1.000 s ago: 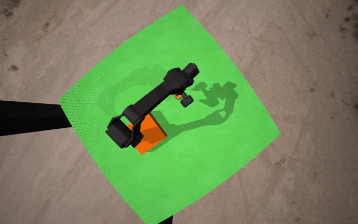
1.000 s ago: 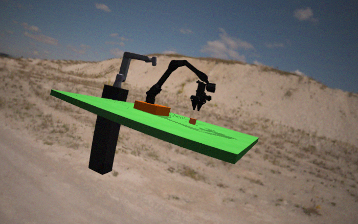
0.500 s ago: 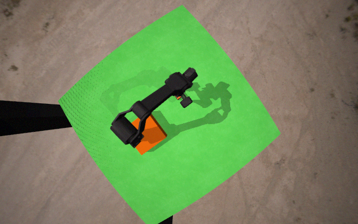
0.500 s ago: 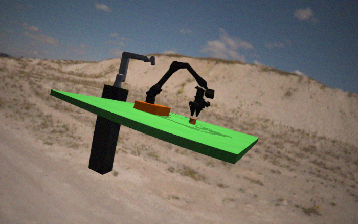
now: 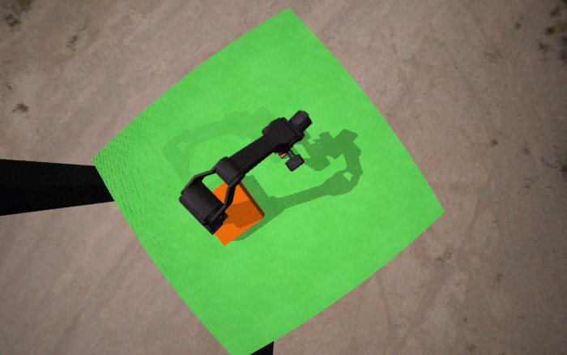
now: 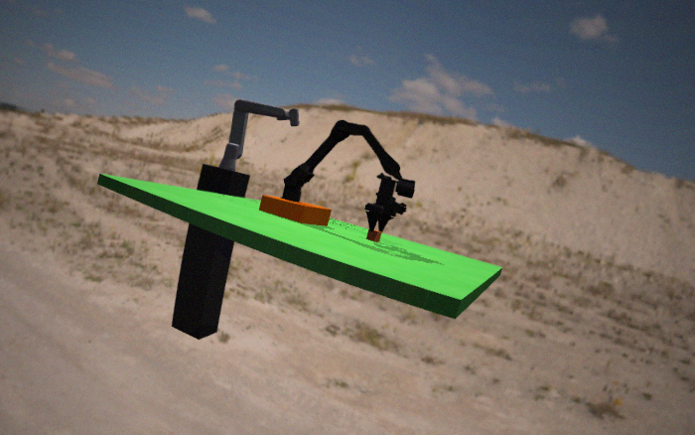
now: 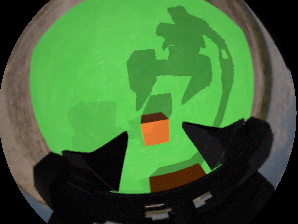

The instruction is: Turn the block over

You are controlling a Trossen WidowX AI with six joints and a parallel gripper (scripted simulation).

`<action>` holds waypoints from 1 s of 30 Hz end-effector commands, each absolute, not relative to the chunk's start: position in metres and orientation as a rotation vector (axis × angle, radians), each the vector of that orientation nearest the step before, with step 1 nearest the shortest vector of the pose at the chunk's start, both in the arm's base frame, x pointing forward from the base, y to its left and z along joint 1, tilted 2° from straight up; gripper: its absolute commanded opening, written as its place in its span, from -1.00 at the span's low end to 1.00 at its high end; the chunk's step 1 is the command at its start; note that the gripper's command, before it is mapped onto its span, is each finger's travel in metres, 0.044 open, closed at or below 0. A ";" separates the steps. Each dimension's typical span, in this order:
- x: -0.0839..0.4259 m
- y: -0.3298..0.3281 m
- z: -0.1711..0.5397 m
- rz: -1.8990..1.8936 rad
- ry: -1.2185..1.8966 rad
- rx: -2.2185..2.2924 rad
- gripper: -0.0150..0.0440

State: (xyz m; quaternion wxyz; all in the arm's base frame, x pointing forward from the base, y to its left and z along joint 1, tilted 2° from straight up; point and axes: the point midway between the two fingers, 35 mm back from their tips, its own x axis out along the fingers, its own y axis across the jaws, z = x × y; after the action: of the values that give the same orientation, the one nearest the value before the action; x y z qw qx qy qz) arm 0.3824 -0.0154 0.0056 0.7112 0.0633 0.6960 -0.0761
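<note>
Here's the small orange block (image 5: pixel 283 155) (image 6: pixel 373 235) (image 7: pixel 155 132), resting on the green table (image 5: pixel 292 271) (image 6: pixel 287 245) (image 7: pixel 75 60), right of centre in the exterior view, near mid-frame at the wrist! Above it, the gripper (image 6: pixel 377 230) (image 7: pixel 156 129) points down, fingers spread wide, gripping nothing! Further out, left of it in the exterior view, the black arm (image 5: pixel 250 155) (image 6: pixel 323 153) rises from a big orange box (image 5: pixel 238 209) (image 6: pixel 294 210) (image 7: pixel 177 178)!
</note>
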 end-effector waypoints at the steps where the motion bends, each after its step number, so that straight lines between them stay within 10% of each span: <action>1: 0.380 -0.015 -0.003 -0.164 1.554 0.139 1.00; 4: 0.380 -0.015 -0.006 -0.164 1.554 0.139 1.00; 13: 0.380 -0.015 -0.006 -0.164 1.554 0.139 0.20; 30: 0.380 -0.015 -0.006 -0.164 1.554 0.139 -0.19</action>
State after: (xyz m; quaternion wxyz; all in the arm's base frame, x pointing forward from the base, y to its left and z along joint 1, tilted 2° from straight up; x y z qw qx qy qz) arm 0.3800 -0.0153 -0.0049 0.7078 0.0635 0.6994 -0.0758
